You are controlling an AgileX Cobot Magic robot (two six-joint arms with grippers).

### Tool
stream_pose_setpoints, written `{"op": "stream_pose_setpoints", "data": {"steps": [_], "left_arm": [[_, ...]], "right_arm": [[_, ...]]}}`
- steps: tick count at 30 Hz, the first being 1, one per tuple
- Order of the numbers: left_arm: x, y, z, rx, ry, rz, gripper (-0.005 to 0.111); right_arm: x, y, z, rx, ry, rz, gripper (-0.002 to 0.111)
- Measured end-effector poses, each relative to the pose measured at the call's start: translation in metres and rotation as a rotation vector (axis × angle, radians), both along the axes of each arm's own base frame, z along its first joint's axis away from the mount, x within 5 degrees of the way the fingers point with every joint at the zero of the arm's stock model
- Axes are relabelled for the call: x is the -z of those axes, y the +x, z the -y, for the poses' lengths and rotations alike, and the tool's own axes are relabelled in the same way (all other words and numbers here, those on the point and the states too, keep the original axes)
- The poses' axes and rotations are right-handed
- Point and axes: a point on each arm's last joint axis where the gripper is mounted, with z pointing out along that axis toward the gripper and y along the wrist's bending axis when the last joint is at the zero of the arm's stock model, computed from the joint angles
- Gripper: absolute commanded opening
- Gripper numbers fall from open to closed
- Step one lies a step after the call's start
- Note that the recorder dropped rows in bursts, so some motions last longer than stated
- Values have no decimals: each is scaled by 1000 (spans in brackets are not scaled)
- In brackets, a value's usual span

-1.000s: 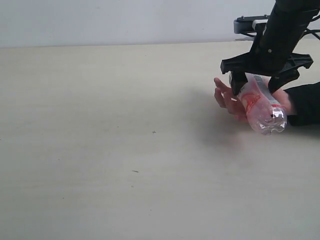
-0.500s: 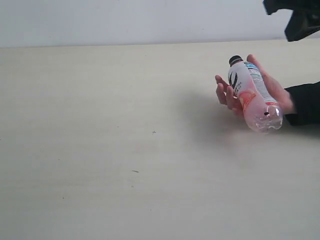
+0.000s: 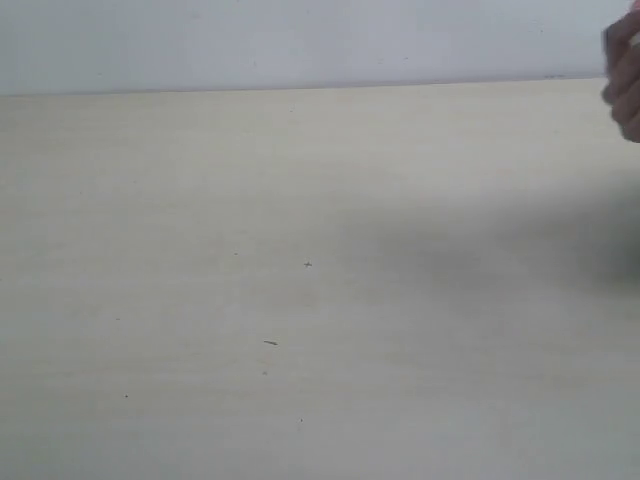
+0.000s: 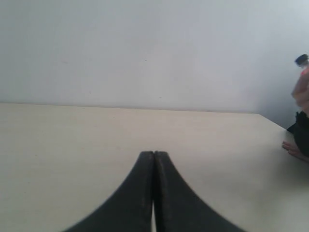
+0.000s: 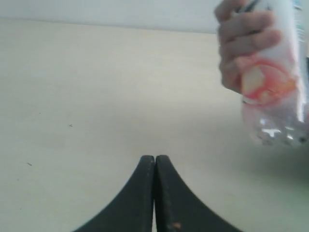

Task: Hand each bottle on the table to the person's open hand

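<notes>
Soft, even light; the pictures are pale and washed out. A wide faint shadow (image 3: pixel 500 245) lies on the table (image 3: pixel 200 300) near its right edge. The hand (image 3: pixel 625 80) is blurred.

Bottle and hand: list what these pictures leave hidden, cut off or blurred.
- Right wrist view: the bottle loses its cap end to the frame edge; the hand hides part of its label.
- Exterior view: only fingers show at the right edge; bottle out of frame.
- Left wrist view: both blurred at the edge.
</notes>
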Motion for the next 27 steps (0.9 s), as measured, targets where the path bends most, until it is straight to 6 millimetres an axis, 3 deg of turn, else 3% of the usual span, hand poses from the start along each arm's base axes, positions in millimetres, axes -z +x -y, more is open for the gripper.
{"op": "stream_pose_setpoints", "data": {"steps": [11,27], "left_arm": [[0,0,0,0,0,0,0],[0,0,0,0,0,0,0]], "right_arm": [[-5,-37,1,-14,41,167,0],[-4,-40,2,-13,40,171,0]]}}
